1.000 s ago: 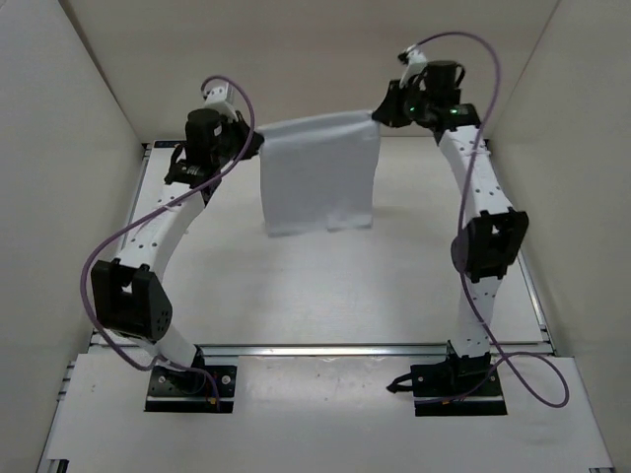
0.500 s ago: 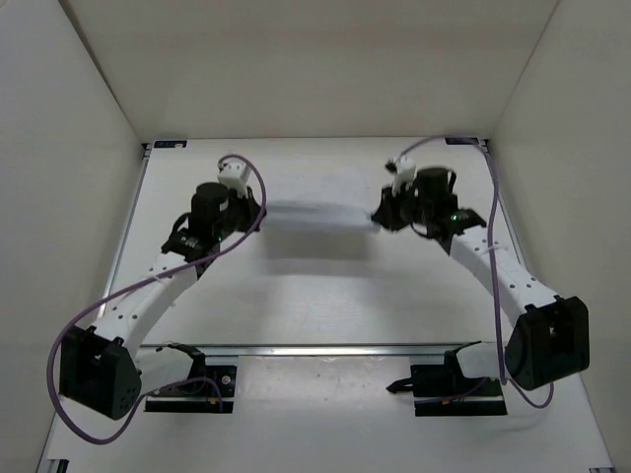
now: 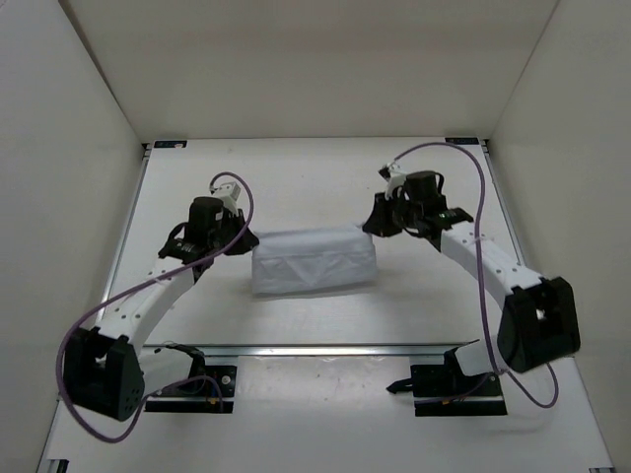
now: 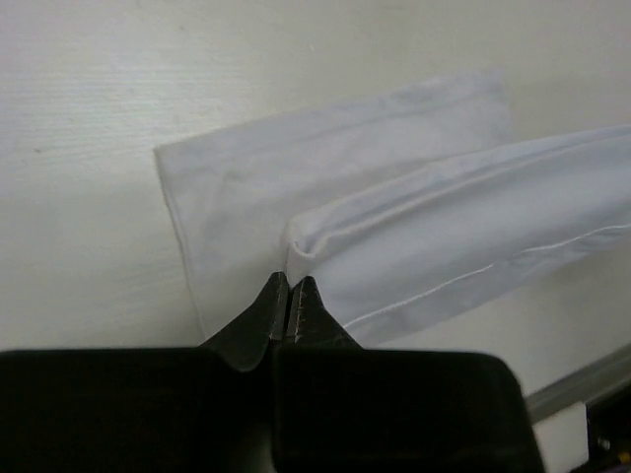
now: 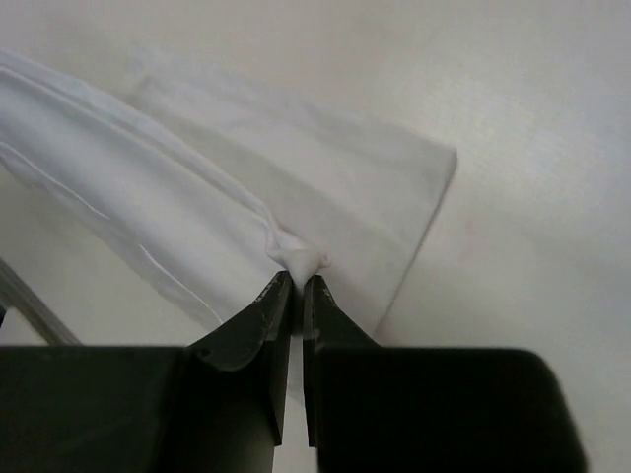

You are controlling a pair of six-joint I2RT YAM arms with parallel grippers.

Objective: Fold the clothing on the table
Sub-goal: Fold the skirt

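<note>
White table (image 3: pixel 296 187) — clothing (image 3: pixel 314 264), layers plain wrist-side

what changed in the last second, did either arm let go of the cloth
Both arms pulled back from the far edge toward the near side and lowered. The left gripper and right gripper carried the top corners along, so the clothing, which hung as a sheet before, now lies partly on the table, its held edge still raised, one layer draped over the other. Nothing was let go: both grippers stay shut on their corners.
</note>
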